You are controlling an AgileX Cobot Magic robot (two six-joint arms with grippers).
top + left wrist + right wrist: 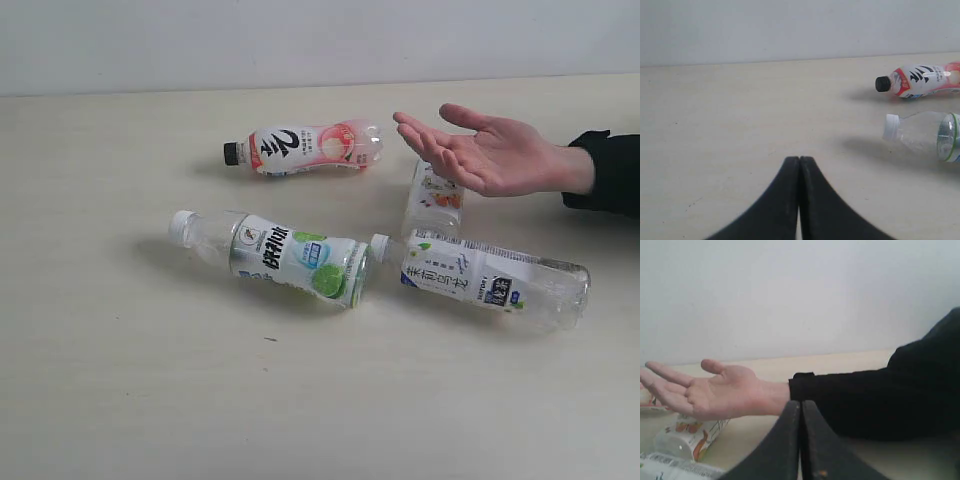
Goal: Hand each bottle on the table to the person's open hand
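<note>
Here, a pale beige bench (120, 380) carries four clear plastic bottles, all lying on their sides. Toward the back is the pink-and-white bottle (305, 148), its black cap pointing left. Nearer the front is the lime bottle (275, 257), with its white cap to the left. Its base sits just beside the white cap of the white-and-blue bottle (490, 280), which stretches away to the right. Between those two and the pink-and-white one lies the fourth bottle (433, 200), which has orange fruit printed on its label. It is partly hidden under the person's open hand (495, 155).

The hand hovers above the right side of the bench, palm up, fingers spread and pointing left. A black sleeve (612, 172) covers the wrist.

In the left wrist view, the left tool (799, 160) has its two black fingers pressed together, tips touching and clamped on nothing. It sits high over bare bench, well apart from the pink-and-white and lime bottles.

In the right wrist view, the right tool (801, 402) is likewise closed on itself. It is close in front of the black sleeve, and the open hand is off to one side.
</note>
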